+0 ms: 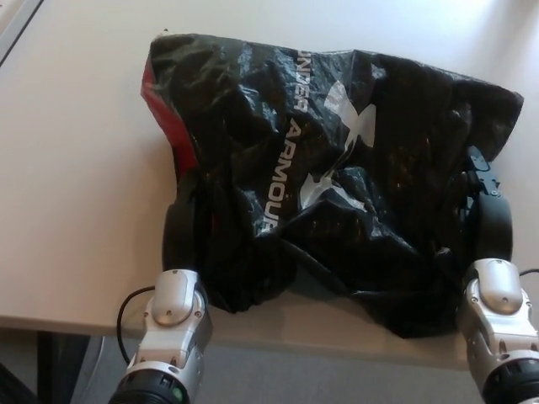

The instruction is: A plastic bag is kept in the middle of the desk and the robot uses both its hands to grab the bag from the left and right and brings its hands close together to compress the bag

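A crumpled black plastic bag with white lettering (337, 168) lies mid-desk on the pale tabletop (76, 185); the left hand (178, 231) and right hand (487, 215) each press against a side; their finger states cannot be told.

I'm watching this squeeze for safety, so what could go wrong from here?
The black plastic bag lies near the desk front edge; squeezing could push it over that edge. The left hand and right hand press against loose folds, so the crinkled film might slip out or tear. Finger positions are hidden in the folds.
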Tool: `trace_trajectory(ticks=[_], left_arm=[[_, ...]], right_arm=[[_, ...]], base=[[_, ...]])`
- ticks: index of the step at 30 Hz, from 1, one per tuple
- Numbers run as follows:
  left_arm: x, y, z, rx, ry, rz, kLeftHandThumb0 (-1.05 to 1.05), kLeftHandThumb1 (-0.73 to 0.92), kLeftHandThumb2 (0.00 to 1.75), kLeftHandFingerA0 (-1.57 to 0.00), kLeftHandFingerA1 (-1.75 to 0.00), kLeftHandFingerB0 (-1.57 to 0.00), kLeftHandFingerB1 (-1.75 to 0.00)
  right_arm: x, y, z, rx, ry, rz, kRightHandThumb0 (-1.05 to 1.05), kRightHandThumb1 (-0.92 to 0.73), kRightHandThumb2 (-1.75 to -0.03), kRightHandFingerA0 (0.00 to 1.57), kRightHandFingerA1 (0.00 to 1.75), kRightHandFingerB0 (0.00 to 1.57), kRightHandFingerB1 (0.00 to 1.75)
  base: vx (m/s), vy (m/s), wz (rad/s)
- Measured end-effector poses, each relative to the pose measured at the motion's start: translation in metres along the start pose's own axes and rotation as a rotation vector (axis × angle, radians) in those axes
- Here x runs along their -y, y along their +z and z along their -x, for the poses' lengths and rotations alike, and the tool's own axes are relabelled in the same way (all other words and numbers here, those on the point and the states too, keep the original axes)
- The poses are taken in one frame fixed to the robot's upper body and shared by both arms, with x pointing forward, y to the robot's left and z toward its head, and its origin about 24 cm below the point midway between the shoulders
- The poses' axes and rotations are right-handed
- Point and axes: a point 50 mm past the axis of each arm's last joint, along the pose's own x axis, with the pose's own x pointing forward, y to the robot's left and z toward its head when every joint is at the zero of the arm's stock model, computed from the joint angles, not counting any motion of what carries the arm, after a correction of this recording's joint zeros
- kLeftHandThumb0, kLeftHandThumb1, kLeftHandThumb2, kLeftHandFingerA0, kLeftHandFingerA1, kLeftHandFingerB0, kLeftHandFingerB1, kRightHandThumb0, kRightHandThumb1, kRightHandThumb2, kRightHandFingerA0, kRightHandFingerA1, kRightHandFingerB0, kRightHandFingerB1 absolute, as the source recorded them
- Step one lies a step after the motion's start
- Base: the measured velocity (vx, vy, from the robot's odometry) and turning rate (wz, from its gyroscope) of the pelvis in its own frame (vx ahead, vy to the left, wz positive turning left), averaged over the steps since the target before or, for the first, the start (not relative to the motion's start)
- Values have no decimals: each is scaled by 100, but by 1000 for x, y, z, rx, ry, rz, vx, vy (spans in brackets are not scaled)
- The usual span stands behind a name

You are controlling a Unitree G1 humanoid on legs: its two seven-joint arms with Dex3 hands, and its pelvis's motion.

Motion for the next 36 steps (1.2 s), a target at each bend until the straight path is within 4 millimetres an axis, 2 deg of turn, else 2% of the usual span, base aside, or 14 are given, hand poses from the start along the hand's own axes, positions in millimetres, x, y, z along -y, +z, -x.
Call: trace_trajectory(ticks=[5,7,8,9,10,12,14,15,16,17,20,21,35,36], left_arm=[[-2,-1,1,1,3,7,-87,87,118,0,-1,0,0],[-2,-2,2,8,-3,8,-84,83,115,0,-1,0,0],[-2,-2,2,10,-5,8,-83,82,113,0,-1,0,0],[-2,-2,2,11,-5,8,-83,82,113,0,-1,0,0],[-2,-3,3,15,-5,8,-85,84,117,0,-1,0,0],[-3,-3,3,15,-5,12,-81,85,110,0,-6,0,-5],[-3,-4,5,19,-12,-21,-77,91,128,0,-20,-1,-19],[-4,-5,5,17,-21,-43,-84,92,97,-4,-22,-10,-23],[-3,-6,5,13,-26,-51,-67,84,122,0,-33,-8,-32],[-3,-6,5,11,-27,-53,-75,92,93,-6,-27,-10,-24],[2,-6,5,6,-33,-75,-75,92,91,-6,-23,-12,-24],[4,-5,5,10,-34,-75,-75,91,123,0,-26,-12,-30],[30,-7,15,24,-47,-66,-72,92,125,0,-20,-11,-24],[31,-7,16,22,-48,-69,-74,91,94,-3,-20,-8,-22]], right_arm=[[-37,-4,14,47,179,31,-90,-86,-124,0,16,0,11],[-65,-3,24,74,311,57,-85,-92,-86,0,26,0,17],[-72,-1,27,88,351,69,-89,-92,-128,0,16,0,9],[-78,0,29,99,380,80,-89,-92,-128,0,16,0,9],[-95,5,35,134,465,103,-87,-92,-86,1,28,0,16],[-106,10,39,163,524,117,-93,-88,-125,1,27,0,10],[-112,13,43,179,565,104,-81,-79,-122,2,43,0,21],[-116,14,46,188,584,100,-90,-84,-122,8,36,7,14],[-118,15,48,193,598,98,-92,-84,-121,7,31,6,12],[-120,15,49,195,607,93,-92,-85,-123,0,24,0,9],[-127,15,55,190,657,68,-93,-85,-123,0,24,0,8],[-128,15,56,187,670,62,-94,-87,-123,1,23,0,7],[-129,13,57,158,692,-5,-98,-88,-126,0,16,0,4],[-128,13,57,156,691,-11,-98,-87,-124,0,17,0,4]], base=[[0,0,0],[0,0,0],[0,0,0],[0,0,0],[0,0,0],[0,0,0],[0,0,0],[0,0,0],[0,0,0],[0,0,0],[0,0,0],[0,0,0],[0,0,0],[0,0,0]])
